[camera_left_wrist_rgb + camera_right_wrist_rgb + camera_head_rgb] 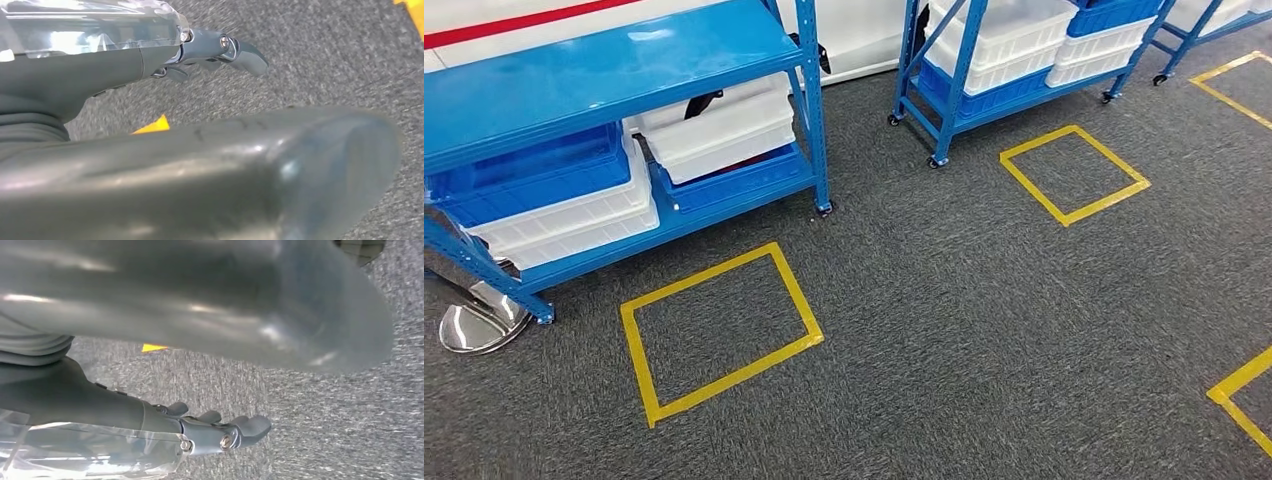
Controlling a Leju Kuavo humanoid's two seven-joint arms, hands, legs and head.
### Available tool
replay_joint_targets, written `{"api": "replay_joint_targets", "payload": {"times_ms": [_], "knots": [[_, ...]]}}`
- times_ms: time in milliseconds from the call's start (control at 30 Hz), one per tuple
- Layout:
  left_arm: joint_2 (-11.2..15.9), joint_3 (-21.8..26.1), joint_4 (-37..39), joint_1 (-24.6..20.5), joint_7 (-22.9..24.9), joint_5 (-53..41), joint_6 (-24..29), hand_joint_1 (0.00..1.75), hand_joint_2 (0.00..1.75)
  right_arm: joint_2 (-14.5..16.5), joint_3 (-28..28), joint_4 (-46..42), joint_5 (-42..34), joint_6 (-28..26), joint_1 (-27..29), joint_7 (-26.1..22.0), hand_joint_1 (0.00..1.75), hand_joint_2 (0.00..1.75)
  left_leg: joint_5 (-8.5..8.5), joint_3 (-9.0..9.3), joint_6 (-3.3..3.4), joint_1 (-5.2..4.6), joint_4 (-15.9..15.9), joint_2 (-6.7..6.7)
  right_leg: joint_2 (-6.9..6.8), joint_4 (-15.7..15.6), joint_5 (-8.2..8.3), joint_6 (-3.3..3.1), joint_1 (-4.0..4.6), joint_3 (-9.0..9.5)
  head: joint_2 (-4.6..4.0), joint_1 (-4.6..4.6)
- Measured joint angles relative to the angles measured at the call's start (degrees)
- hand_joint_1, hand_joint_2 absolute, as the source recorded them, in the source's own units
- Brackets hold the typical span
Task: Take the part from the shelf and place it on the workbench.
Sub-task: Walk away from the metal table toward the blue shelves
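Blue shelf [614, 70] with white and blue bins [719, 130] on grey carpet [944, 320], part not discernible among them, yellow tape squares [719, 335], left hand [210, 52] and right hand [215, 432] empty, fingers loosely apart above carpet

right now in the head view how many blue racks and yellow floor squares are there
blue racks: 3
yellow floor squares: 4, two cut off by the picture edge
total: 7

Blue shelf [604, 75] on grey carpet [944, 320], white bins [719, 130] on lower tier.
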Motion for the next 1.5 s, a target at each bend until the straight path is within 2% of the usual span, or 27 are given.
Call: {"api": "replay_joint_targets", "payload": {"times_ms": [33, 100, 167, 233, 267, 333, 400, 467, 533, 567, 633, 700, 767, 800, 833, 900, 933, 1000, 1033, 1100, 1133, 1200, 1267, 1300, 1333, 1433, 1500], "knots": [[0.0, 0.0, 0.0, 0.1, 0.0, 0.0, 0.0, 0.00, 0.00, 0.0, 0.0, 0.0, 0.0, 0.0, -0.1, 0.1, 0.00, 0.00, -0.09, -0.09, -0.31, 0.14, 0.0, -0.24, -0.81, -0.2, 0.05, -0.35, -0.02, 0.15, 0.00, 0.01], [0.0, 0.0, 0.0, 0.2, 0.0, 0.0, 0.0, 0.00, 0.00, 0.0, 0.0, 0.0, 0.1, 0.0, -0.1, 0.3, 0.00, 0.00, -1.48, -0.96, -0.81, 0.22, 2.0, 1.88, -2.36, -0.7, 0.14, -1.15, -0.19, 0.55, 0.00, -0.16], [-0.1, 0.0, 0.0, 0.0, 0.0, -0.1, 0.0, 0.00, 0.00, 0.0, 0.0, 0.0, 0.1, 0.0, 0.1, 0.4, 0.00, 0.00, -4.81, -4.00, -1.25, 0.33, 8.4, 5.37, -4.11, -0.9, 0.05, -1.67, -0.09, 0.75, 0.00, -0.40], [-0.1, 0.0, 0.0, -0.1, -0.1, -0.1, 0.0, 0.00, 0.00, 0.0, 0.0, 0.0, 0.1, 0.0, 0.2, 0.5, 0.00, 0.00, -7.30, -7.49, -1.74, 0.58, 15.1, 6.71, -6.01, -0.9, -0.16, -1.81, 0.11, 0.79, 0.00, -0.46], [-0.1, 0.0, 0.0, 0.0, -0.1, -0.1, 0.0, 0.00, 0.00, 0.0, 0.0, 0.0, 0.1, 0.0, 0.2, 0.5, 0.00, 0.00, -7.11, -8.04, -1.90, 0.66, 16.1, 6.96, -6.87, -0.8, -0.28, -1.79, 0.16, 0.85, 0.00, -0.46], [-0.1, 0.0, 0.0, 0.2, 0.0, -0.1, 0.0, 0.00, 0.00, 0.0, 0.0, 0.0, 0.1, 0.0, 0.2, 0.5, 0.00, 0.00, -3.87, -5.66, -1.93, 0.71, 11.5, 7.72, -8.39, -0.8, -0.58, -1.56, 0.16, 1.17, 0.00, -0.46], [-0.1, 0.0, 0.0, 0.1, 0.0, -0.1, 0.0, 0.00, 0.00, 0.0, 0.0, 0.0, 0.2, 0.0, 0.2, 0.5, 0.00, 0.00, -0.79, -1.74, -1.44, 0.43, 3.9, 10.21, -9.78, -0.7, -0.99, -1.06, 0.32, 1.64, 0.00, -0.45], [-0.1, 0.0, 0.0, 0.0, -0.1, -0.1, 0.0, 0.00, 0.00, 0.0, 0.0, 0.0, 0.2, 0.1, 0.1, 0.5, 0.00, 0.00, -0.08, -0.31, -0.67, -0.02, 0.6, 11.44, -10.95, -0.6, -1.29, -0.40, 0.59, 2.03, 0.00, -0.35], [-0.1, 0.0, 0.0, 0.2, -0.2, -0.1, -0.1, 0.00, 0.00, 0.0, 0.0, 0.0, 0.2, 0.3, -0.3, 0.5, 0.00, 0.00, 0.03, -0.38, 0.09, -0.14, 0.5, 10.17, -11.80, -0.8, -1.45, 0.26, 0.63, 2.46, 0.00, -0.28], [-0.2, 0.0, 0.0, 0.3, -0.3, -0.1, -0.1, 0.00, 0.00, 0.0, 0.0, 0.0, 0.2, 0.3, -0.4, 0.5, 0.00, 0.00, 0.19, -0.25, 0.46, -0.04, 0.2, 9.59, -11.14, -0.6, -1.75, 0.61, 0.51, 2.57, 0.00, -0.26], [-0.3, 0.0, 0.0, 0.4, -0.4, -0.2, -0.2, 0.00, 0.00, 0.0, 0.0, 0.0, 0.2, 0.5, -0.4, 0.5, 0.00, 0.00, 0.64, 0.01, 1.21, 0.22, -0.3, 8.35, -7.90, 2.4, -3.93, 1.13, 0.24, 1.35, 0.00, -0.17], [-0.4, 0.0, 0.0, 0.1, -0.5, -0.2, -0.3, 0.00, 0.00, 0.0, 0.0, 0.0, 0.2, 0.6, -0.1, 0.6, 0.00, 0.00, 0.84, -0.18, 1.64, 0.16, -0.4, 6.98, -4.91, 9.7, -7.62, 1.23, 0.17, -2.34, 0.00, -0.10], [-0.5, 0.0, 0.0, 0.0, -0.6, -0.3, -0.4, 0.00, 0.00, 0.0, 0.0, 0.0, 0.2, 0.7, 0.2, 0.6, 0.00, 0.00, 0.87, -0.22, 1.78, 0.05, -0.3, 5.30, -4.25, 15.5, -9.07, 1.20, 0.20, -5.61, 0.00, -0.08], [-0.5, 0.0, 0.0, 0.0, -0.6, -0.4, -0.4, 0.00, 0.00, 0.0, 0.0, 0.0, 0.2, 0.8, 0.2, 0.7, 0.00, 0.00, 0.85, -0.14, 1.76, 0.02, -0.3, 4.42, -4.16, 15.4, -8.03, 1.13, 0.19, -5.92, 0.00, -0.08], [-0.5, 0.0, 0.0, 0.1, -0.6, -0.5, -0.4, 0.00, 0.00, 0.0, 0.0, 0.0, 0.2, 0.8, 0.2, 0.7, 0.00, 0.00, 0.80, 0.00, 1.69, 0.02, -0.2, 3.52, -3.94, 13.0, -5.92, 1.01, 0.16, -5.13, 0.00, -0.08], [-0.6, 0.0, 0.0, 0.2, -0.7, -0.6, -0.4, 0.00, 0.00, -0.1, -0.1, 0.0, 0.2, 0.8, 0.3, 0.8, 0.00, 0.00, 0.62, 0.16, 1.42, -0.04, -0.1, 1.90, -1.99, 5.2, -1.43, 0.65, 0.10, -1.97, 0.00, -0.09], [-0.7, 0.0, 0.0, 0.1, -0.8, -0.6, -0.4, 0.00, 0.00, -0.1, -0.1, 0.0, 0.2, 0.8, 0.3, 0.9, 0.00, 0.00, 0.53, 0.09, 1.18, -0.06, 0.1, 1.14, -0.91, 2.1, -0.15, 0.47, 0.07, -0.70, 0.00, -0.09], [-0.8, 0.0, 0.0, 0.1, -0.9, -0.8, -0.4, 0.00, 0.00, -0.1, -0.1, 0.0, 0.4, 0.6, 0.2, 0.9, 0.00, 0.00, 0.46, -0.27, 0.58, 0.00, 0.2, -0.08, 0.13, -0.2, 0.11, 0.11, 0.21, 0.24, 0.00, -0.11], [-0.8, 0.1, 0.0, 0.2, -1.0, -0.9, -0.3, 0.00, 0.00, -0.1, -0.2, 0.0, 0.6, 0.5, 0.1, 0.9, 0.00, 0.00, 0.49, -0.39, 0.22, 0.09, 0.1, -0.63, -0.55, -0.4, 0.16, -0.12, 0.26, 0.33, 0.00, -0.10], [-0.8, 0.2, 0.0, 0.5, -1.5, -0.9, -0.5, 0.00, 0.00, -0.1, -0.3, 0.0, 0.7, 0.0, -0.1, 0.9, 0.00, 0.00, 0.05, -0.60, -0.38, 0.14, 0.5, 0.10, -1.67, -0.8, 0.27, -0.83, 0.12, 0.68, 0.00, -0.14], [-0.8, 0.3, 0.0, 0.5, -1.8, -0.7, -0.7, 0.00, 0.00, -0.1, -0.4, 0.0, 0.7, -0.2, 0.0, 0.8, 0.00, 0.00, -0.97, -1.22, -0.64, 0.09, 2.0, 1.69, -2.26, -1.1, 0.32, -1.23, 0.02, 0.83, -0.01, -0.29], [-0.9, 0.5, 0.0, 0.3, -2.4, -0.2, -1.2, 0.00, 0.00, 0.0, -0.8, 0.0, 0.4, -0.7, 0.2, 0.8, 0.00, 0.00, -4.55, -4.21, -1.06, 0.12, 8.5, 5.43, -3.37, -1.2, 0.24, -1.76, 0.11, 0.99, -0.01, -0.57], [-0.9, 0.9, 0.0, 0.1, -2.9, 0.1, -1.6, 0.00, 0.00, 0.0, -1.0, 0.0, 0.4, -1.0, 0.4, 0.9, 0.00, 0.00, -7.34, -7.64, -1.45, 0.38, 15.6, 6.92, -4.41, -1.2, -0.03, -1.93, 0.26, 1.07, -0.01, -0.65], [-1.0, 1.1, 0.0, 0.1, -3.0, 0.1, -1.8, 0.00, 0.00, 0.0, -1.1, 0.0, 0.4, -1.0, 0.4, 0.9, 0.00, 0.00, -7.18, -8.17, -1.56, 0.47, 16.7, 7.03, -4.77, -1.2, -0.18, -1.90, 0.27, 1.16, 0.00, -0.65], [-1.0, 1.3, 0.0, 0.2, -3.1, 0.0, -1.9, 0.00, 0.00, 0.0, -1.2, 0.0, 0.4, -1.0, 0.4, 0.9, 0.00, 0.00, -6.05, -7.72, -1.62, 0.53, 15.9, 7.08, -5.02, -1.1, -0.38, -1.82, 0.25, 1.31, 0.00, -0.65], [-1.0, 1.6, 0.0, 0.3, -3.3, -0.1, -1.9, 0.00, 0.00, 0.0, -1.6, 0.0, 0.4, -1.1, 0.3, 0.9, 0.00, 0.00, -0.84, -1.76, -0.98, 0.39, 4.4, 7.56, -5.63, -1.0, -1.01, -1.25, 0.28, 2.13, -0.01, -0.63], [-1.0, 1.7, 0.0, 0.2, -3.4, -0.1, -1.9, 0.00, 0.00, 0.1, -1.8, 0.0, 0.4, -1.1, 0.3, 0.9, 0.00, 0.00, -0.28, 0.29, -0.18, -0.02, 0.2, 7.82, -5.89, -1.1, -1.22, -0.56, 0.28, 2.59, 0.00, -0.62]]}}
